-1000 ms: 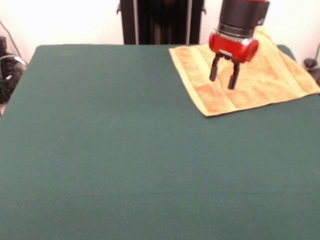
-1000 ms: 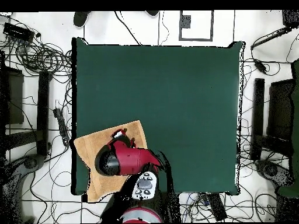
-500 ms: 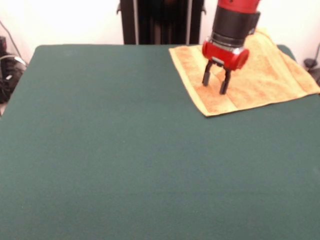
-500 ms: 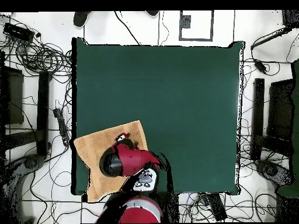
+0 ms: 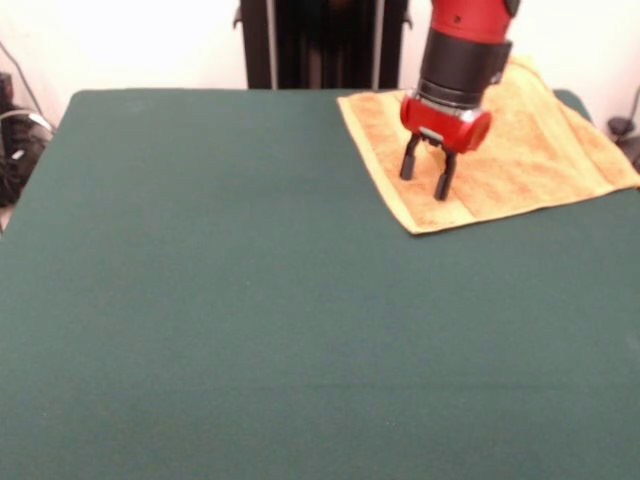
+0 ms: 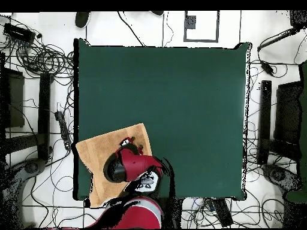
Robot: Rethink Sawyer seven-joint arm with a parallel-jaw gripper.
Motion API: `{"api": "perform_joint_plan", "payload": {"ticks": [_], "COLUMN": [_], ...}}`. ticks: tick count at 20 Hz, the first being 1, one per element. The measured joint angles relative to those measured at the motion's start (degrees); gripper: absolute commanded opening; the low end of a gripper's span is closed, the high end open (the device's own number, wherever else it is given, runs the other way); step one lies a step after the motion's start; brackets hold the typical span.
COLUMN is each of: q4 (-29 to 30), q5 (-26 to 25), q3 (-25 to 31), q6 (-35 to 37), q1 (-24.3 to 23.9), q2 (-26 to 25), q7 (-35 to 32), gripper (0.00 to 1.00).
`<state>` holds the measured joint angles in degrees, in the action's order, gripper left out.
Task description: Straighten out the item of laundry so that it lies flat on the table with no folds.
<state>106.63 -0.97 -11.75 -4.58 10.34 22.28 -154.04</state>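
Towel (image 5: 520,150) lay at about 1 o'clock in the front view, at the far right corner of the worktop (image 5: 250,320), its yellow-orange cloth spread at a slant with one corner pointing toward the middle of the green felt. A paler woven band ran along its near edge. Its right-hand corner reached past the worktop's edge, and near the top of the picture the cloth rose in a soft ridge behind the arm (image 5: 465,40); whether that was a fold could not be told.

The overhead view showed the same towel (image 6: 99,156) at about 8 o'clock, its outer part lapping over the worktop (image 6: 180,102) rim at that corner.

The red and black arm came down over the cloth, and the gripper (image 5: 423,172) hung with its two dark fingers (image 5: 443,180) pointing down above the towel's near left part. The jaws stood apart by a moderate gap, with nothing between them. The tips were close above the cloth; whether they touched it could not be told.

From above, the arm's red body (image 6: 129,166) covered much of the towel's middle, and the gripper (image 6: 126,142) showed only as a small dark and red tip at the 12 o'clock side of that body.

The remaining green felt lay bare.
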Motion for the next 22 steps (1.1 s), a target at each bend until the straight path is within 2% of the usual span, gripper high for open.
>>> {"api": "perform_joint_plan", "payload": {"ticks": [10, 22], "q4": [-0.02, -0.27], "q5": [-3.32, -4.46], "q3": [0.05, 3.1], "q6": [-1.08, 6.59], "q1": [-0.1, -5.23], "q2": [0.27, 3.87], "q7": [-0.01, 0.0], "gripper": [1.0, 1.0]}}
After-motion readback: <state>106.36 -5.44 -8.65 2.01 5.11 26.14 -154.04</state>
